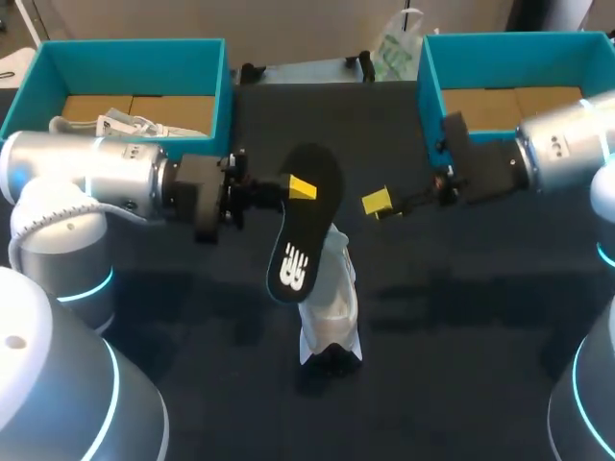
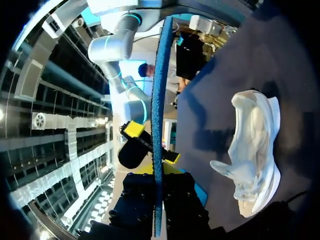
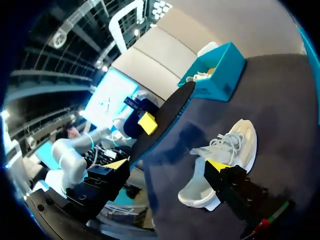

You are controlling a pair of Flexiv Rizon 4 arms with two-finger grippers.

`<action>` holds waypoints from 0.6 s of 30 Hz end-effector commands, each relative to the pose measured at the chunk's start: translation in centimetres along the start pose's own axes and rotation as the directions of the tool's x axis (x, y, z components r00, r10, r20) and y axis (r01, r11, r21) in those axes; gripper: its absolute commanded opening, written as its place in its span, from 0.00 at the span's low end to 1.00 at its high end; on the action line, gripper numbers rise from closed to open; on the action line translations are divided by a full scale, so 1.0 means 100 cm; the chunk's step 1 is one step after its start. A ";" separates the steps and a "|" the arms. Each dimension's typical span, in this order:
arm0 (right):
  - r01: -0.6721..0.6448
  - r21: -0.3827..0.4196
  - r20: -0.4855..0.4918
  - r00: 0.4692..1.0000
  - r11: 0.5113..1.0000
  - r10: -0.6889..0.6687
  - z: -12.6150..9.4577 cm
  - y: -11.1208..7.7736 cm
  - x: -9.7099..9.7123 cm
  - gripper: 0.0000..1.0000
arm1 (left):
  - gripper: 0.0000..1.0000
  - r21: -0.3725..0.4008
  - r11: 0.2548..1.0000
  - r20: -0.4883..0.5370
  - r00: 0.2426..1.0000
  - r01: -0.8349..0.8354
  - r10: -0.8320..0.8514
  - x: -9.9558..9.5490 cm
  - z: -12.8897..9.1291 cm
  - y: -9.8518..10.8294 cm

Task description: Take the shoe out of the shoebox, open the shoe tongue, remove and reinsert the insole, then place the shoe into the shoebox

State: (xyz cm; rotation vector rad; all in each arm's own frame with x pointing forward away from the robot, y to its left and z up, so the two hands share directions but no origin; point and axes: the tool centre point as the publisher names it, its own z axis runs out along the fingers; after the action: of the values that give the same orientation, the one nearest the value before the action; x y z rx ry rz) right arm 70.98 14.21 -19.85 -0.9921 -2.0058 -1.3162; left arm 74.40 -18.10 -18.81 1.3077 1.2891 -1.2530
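My left gripper (image 1: 298, 188) is shut on a black insole (image 1: 306, 230) and holds it up over the middle of the table. In the left wrist view the insole (image 2: 159, 95) shows edge-on between my left gripper's fingers (image 2: 158, 172). The white shoe (image 1: 334, 309) lies on the dark table just below the insole's lower end. To the right of the insole, my right gripper (image 1: 378, 203) is wide open and holds nothing. In the right wrist view its fingers (image 3: 167, 165) stand far apart, with the insole (image 3: 165, 117) ahead and the shoe (image 3: 222, 160) beside it.
A teal shoebox (image 1: 226, 96) at the back left holds another white shoe (image 1: 125, 123). A second teal shoebox (image 1: 428, 72) stands at the back right, behind my right arm. A plastic bag (image 1: 396, 48) lies at the far edge between the boxes.
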 end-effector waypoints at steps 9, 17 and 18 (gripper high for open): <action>0.160 0.191 0.171 0.966 0.968 -0.194 -0.010 0.003 0.009 1.00 | 0.00 -0.016 1.000 -0.019 1.000 0.015 -0.015 -0.006 -0.002 -0.008; 0.350 0.367 0.184 0.881 0.862 -0.436 -0.033 -0.016 0.008 1.00 | 0.00 -0.011 0.995 -0.013 0.995 0.096 -0.096 -0.011 0.001 -0.044; 0.354 0.382 0.187 0.875 0.854 -0.446 -0.036 -0.020 0.008 1.00 | 0.00 -0.013 0.994 -0.015 0.994 0.104 -0.104 -0.012 0.001 -0.048</action>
State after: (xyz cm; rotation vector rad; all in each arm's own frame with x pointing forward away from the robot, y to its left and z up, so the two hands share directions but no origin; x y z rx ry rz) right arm 69.88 11.94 -19.93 -0.6788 -2.5872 -1.0775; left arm 71.25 -18.57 -17.74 1.2778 1.3679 -1.3330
